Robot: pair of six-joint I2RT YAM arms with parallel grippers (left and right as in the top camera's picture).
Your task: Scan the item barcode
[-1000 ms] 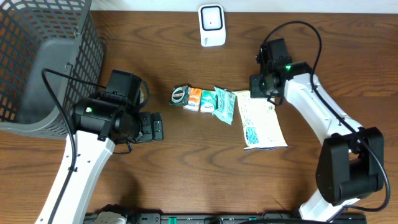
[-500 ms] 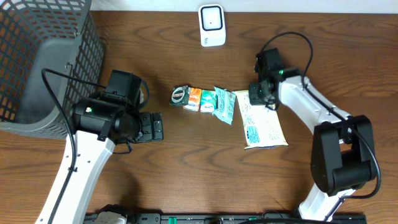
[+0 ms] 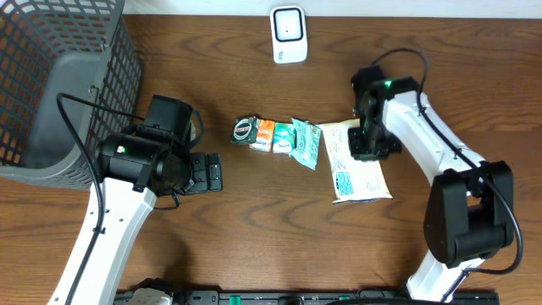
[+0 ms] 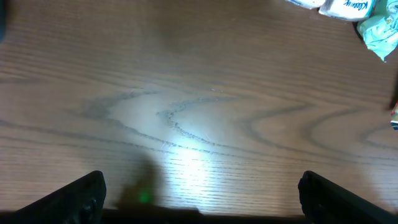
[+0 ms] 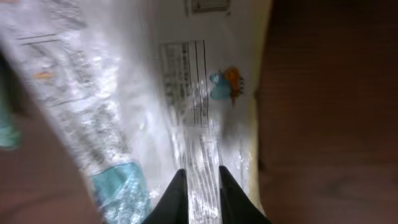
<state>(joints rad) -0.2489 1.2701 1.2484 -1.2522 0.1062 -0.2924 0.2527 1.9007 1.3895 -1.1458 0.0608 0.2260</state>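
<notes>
Right tool (image 5: pixel 200 173) over glossy white packet (image 5: pixel 186 93), printed text, teal corner.

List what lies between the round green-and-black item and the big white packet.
In the overhead view, three small packs in a row: an orange-and-white pack, a pale tissue pack, then a teal packet beside the white packet.

basket (image 3: pixel 34 51) far left, scanner (image 3: pixel 288 35) behind packets (image 3: pixel 279 138), pouch (image 3: pixel 356 174) rightmost

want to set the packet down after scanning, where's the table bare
Biggest bare patch: near edge of the brown wooden table, below the row of small colourful packets. Another between grey mesh basket and white scanner. Crowded around the flat white plastic packet.
</notes>
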